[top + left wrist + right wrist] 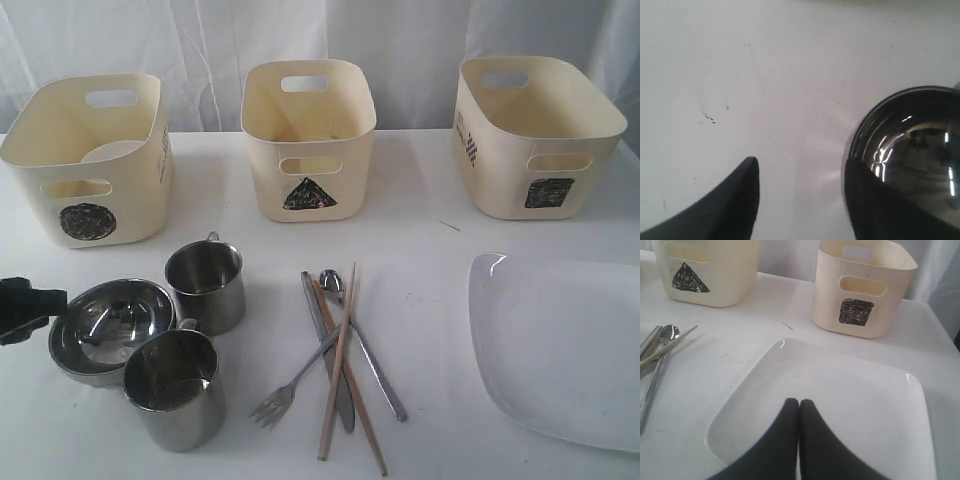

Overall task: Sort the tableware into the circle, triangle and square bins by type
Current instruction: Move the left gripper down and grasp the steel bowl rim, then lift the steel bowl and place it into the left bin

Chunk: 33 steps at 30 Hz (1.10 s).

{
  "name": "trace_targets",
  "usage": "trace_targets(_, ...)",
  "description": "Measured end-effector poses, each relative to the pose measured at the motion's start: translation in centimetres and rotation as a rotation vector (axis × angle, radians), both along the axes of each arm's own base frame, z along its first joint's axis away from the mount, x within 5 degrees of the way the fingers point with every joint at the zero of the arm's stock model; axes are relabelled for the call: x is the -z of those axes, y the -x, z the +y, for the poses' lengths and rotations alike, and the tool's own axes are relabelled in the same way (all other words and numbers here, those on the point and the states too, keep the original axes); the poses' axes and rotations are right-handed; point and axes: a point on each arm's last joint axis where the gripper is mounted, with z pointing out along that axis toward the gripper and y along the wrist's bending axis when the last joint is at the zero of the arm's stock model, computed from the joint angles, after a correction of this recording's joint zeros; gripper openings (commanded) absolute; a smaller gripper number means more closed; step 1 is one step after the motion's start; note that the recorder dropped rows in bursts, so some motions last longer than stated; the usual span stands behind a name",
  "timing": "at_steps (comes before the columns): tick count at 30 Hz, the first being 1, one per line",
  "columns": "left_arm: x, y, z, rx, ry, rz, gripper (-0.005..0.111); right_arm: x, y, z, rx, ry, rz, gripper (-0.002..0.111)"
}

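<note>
Slippage threatens: left gripper [802,167], fingers apart astride the bowl [100,322] rim at lower left, could skid it into the touching mug [175,388]. Right gripper [799,406], pressed together, hovers over the plate [850,382].

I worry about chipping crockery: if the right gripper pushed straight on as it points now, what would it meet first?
Probably the white plate: the right gripper, jaws shut, points over its near part. If it clears the plate, the bin with the square mark lies beyond; depth is unclear.
</note>
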Motion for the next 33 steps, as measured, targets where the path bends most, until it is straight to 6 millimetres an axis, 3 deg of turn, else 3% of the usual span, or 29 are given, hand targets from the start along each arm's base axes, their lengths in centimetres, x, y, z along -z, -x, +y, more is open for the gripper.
trace_targets(6, 2.1, -1.5, -0.6, 0.028, 0.029, -0.003, 0.056, 0.0, 0.0, 0.0, 0.000, 0.000, 0.000, 0.000)
trace_targets(13, 3.6, -2.0, -0.8, 0.034, 0.032, 0.031, 0.055, 0.0, 0.0, 0.0, 0.000, 0.000, 0.000, 0.000)
trace_targets(16, 3.8, -2.1, -0.8, 0.034, 0.032, 0.035, 0.040, 0.0, 0.0, 0.0, 0.000, 0.000, 0.000, 0.000)
trace_targets(21, 3.9, -2.1, -0.9, 0.032, 0.037, 0.036, 0.000, 0.0, 0.0, 0.0, 0.000, 0.000, 0.000, 0.000)
trace_targets(29, 3.4, -2.3, -1.0, 0.025, 0.051, 0.012, 0.000, 0.0, 0.0, 0.0, 0.003, -0.011, 0.000, 0.000)
trace_targets(33, 1.7, -1.9, 0.0, 0.019, -0.002, 0.005, 0.000, 0.0, 0.0, 0.0, 0.003, -0.011, 0.000, 0.000)
